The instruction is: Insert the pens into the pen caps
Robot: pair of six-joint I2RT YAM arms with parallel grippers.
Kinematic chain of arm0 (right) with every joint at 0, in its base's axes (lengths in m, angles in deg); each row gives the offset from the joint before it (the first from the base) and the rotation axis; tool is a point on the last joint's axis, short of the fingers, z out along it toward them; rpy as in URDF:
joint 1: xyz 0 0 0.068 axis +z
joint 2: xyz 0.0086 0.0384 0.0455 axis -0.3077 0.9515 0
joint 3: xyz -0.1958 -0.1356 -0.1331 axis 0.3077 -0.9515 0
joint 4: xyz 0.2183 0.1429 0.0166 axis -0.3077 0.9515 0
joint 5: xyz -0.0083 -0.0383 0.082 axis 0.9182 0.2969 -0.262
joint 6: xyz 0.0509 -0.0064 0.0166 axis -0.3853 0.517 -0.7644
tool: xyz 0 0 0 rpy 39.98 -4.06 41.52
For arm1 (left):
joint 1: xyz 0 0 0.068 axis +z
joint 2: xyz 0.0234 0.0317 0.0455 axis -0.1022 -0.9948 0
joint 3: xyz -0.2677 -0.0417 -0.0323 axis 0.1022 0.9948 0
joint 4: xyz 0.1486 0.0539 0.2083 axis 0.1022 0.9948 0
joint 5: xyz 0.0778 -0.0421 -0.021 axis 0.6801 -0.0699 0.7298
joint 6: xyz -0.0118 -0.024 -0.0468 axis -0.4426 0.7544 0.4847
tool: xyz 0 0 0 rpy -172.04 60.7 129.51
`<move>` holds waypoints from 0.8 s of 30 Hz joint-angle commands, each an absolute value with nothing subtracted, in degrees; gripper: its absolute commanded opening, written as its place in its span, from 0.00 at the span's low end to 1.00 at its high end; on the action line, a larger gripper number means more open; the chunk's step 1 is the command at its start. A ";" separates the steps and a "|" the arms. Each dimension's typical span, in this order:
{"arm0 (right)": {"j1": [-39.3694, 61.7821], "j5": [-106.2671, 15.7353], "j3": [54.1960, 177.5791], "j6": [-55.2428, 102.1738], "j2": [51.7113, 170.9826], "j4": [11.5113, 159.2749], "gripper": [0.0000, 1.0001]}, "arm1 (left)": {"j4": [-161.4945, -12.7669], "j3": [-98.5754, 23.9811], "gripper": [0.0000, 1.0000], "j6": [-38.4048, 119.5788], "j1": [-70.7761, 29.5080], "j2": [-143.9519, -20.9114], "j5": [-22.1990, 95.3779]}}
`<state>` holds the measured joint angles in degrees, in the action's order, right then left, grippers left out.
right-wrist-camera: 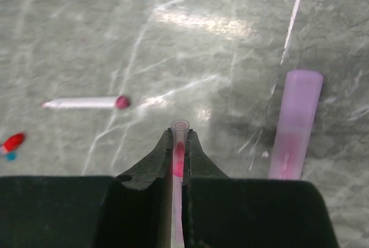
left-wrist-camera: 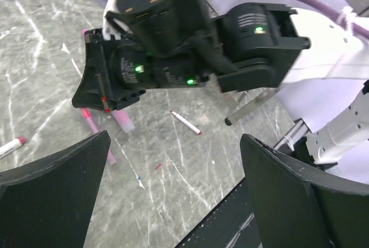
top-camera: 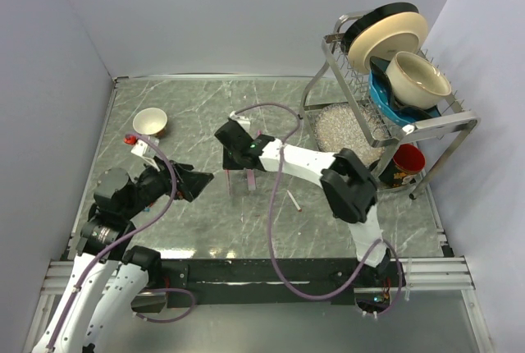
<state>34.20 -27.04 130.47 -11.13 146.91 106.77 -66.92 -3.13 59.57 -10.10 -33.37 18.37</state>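
Right jaws tight on pale pink pen [right-wrist-camera: 179,144]; purple cap [right-wrist-camera: 297,124] just beside

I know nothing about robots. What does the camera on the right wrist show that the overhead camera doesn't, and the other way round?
Only the right wrist view shows, close up, that the right gripper is shut on a thin pink pen. It also shows a tiny red cap lying nearby. Only the overhead view shows both whole arms, the left gripper, a small bowl and a dish rack holding crockery. Both show the grey marbled table and the right gripper.
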 commanded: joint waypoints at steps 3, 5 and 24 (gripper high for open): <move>33.32 -19.70 137.63 -10.68 152.34 112.83 0.05 | -65.69 -5.73 0.99 58.36 -9.87 -32.43 23.23; 33.06 -18.73 138.33 -10.33 153.66 113.62 0.06 | -65.43 -5.82 1.00 58.45 -9.95 -32.51 24.28; 32.53 -18.02 136.33 -6.64 145.77 113.81 0.52 | -52.71 -9.15 0.81 97.97 -9.95 -37.52 57.12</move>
<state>32.82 -18.82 137.51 -8.70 154.77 116.20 -60.14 -4.63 76.58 -10.10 -36.32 43.11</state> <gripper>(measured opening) 0.510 0.869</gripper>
